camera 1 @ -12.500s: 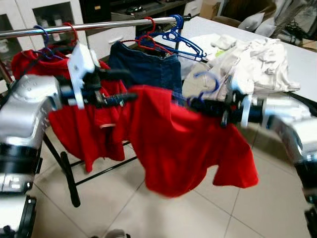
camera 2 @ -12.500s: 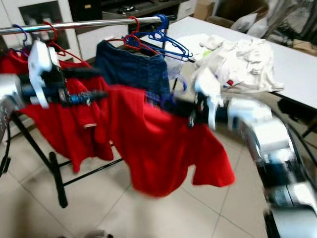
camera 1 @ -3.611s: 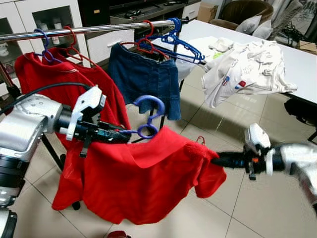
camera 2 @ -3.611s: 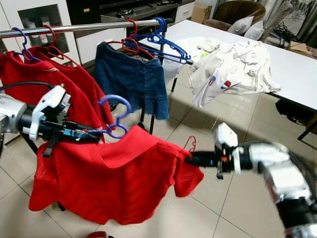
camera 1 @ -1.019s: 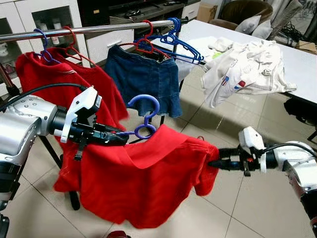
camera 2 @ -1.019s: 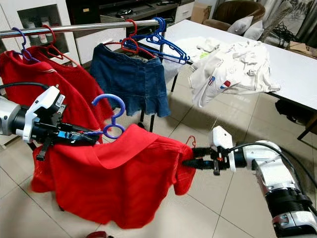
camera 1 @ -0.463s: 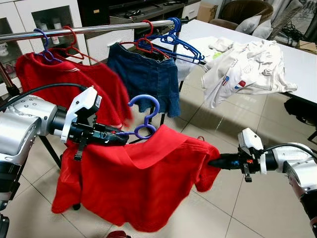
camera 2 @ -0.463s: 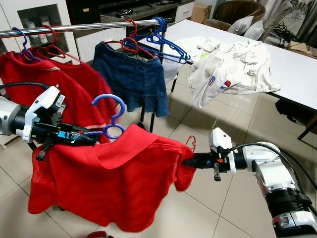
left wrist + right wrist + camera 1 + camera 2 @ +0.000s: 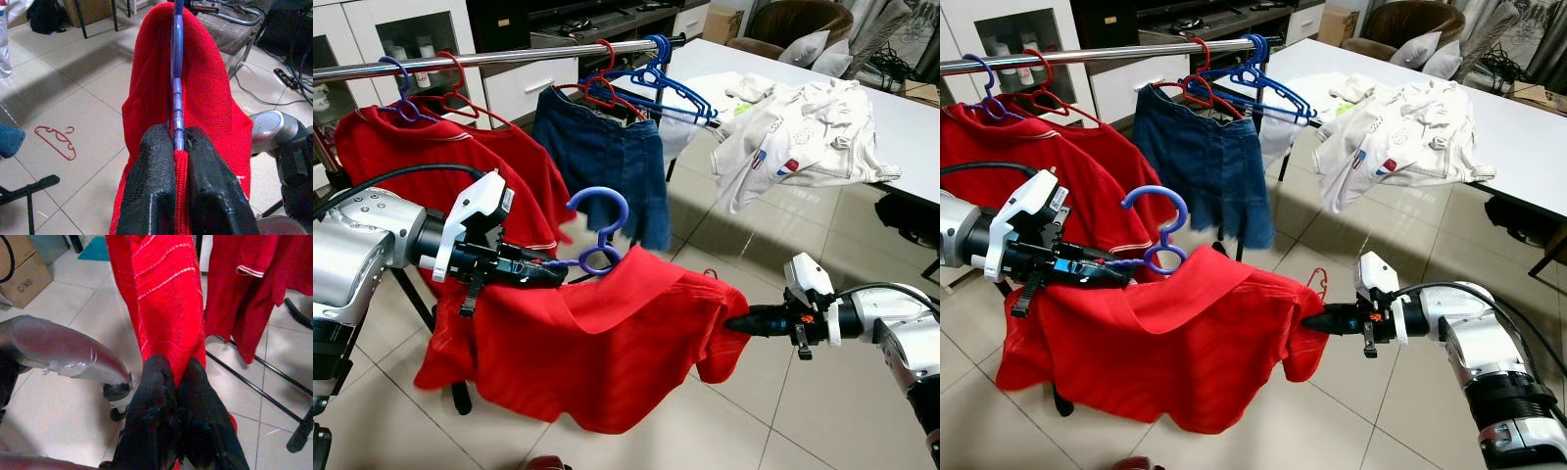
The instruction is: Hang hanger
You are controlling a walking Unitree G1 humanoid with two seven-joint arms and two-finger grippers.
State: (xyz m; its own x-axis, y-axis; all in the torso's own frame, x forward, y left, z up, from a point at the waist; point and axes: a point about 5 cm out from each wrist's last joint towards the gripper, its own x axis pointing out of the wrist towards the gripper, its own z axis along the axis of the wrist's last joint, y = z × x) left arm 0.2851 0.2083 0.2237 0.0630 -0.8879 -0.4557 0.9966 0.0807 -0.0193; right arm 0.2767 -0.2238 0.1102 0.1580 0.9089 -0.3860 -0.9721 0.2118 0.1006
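Lift the hook to the rail, keeping the shirt spread.
Your left hand (image 9: pixel 558 271) pinches the blue hanger (image 9: pixel 599 232) below the rail (image 9: pixel 489 58); your right hand (image 9: pixel 732 322) clamps the red shirt (image 9: pixel 597 352) sleeve.

Illumination is bright, even indoor light. The floor tiles (image 9: pixel 754 411) show soft glare patches and a faint shadow beneath the white clothes (image 9: pixel 798 137). Head views are mostly sharp; the denim skirt (image 9: pixel 607 157) edge is slightly motion-blurred. In the wrist views, the black fingers (image 9: pixel 156 196) are close and soft-focused, and backgrounds are grainy.
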